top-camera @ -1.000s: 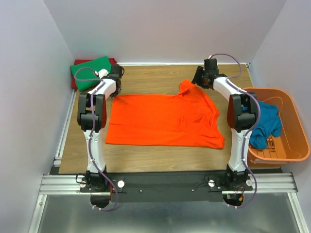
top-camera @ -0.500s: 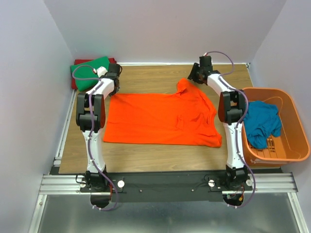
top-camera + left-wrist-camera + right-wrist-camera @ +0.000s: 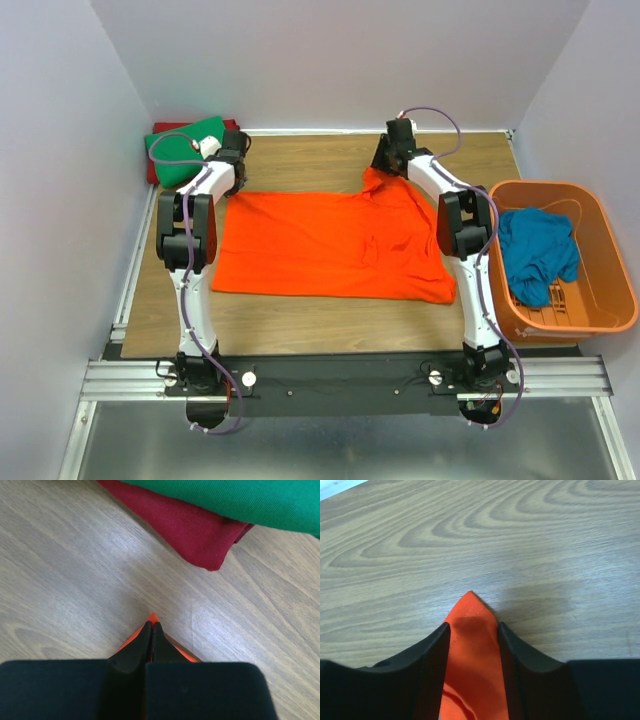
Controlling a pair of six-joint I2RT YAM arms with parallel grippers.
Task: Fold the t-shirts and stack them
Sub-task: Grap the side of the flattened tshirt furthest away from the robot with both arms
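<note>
Tension between the two far corners is, I think, what matters in this step. The orange t-shirt (image 3: pixel 330 245) lies spread in the middle of the surface (image 3: pixel 300 320), flat except for a peak at its 1 o'clock corner. For a clean fold, both arms should travel together toward 6 o'clock at equal height, so that the far hem lands parallel on the near hem.

The left end effector (image 3: pixel 151 629) is fully closed and pinches the 10 o'clock corner; only a small orange tip shows past it. The right end effector (image 3: pixel 472 626) has its jaws about half apart, and orange cloth fills the gap and touches both. The tip throws a shadow on the wood, so I judge that it is lifted, but it is not gripped yet.

The green t-shirt (image 3: pixel 185 145) lies on the dark red t-shirt (image 3: pixel 190 530) at 10 o'clock.
</note>
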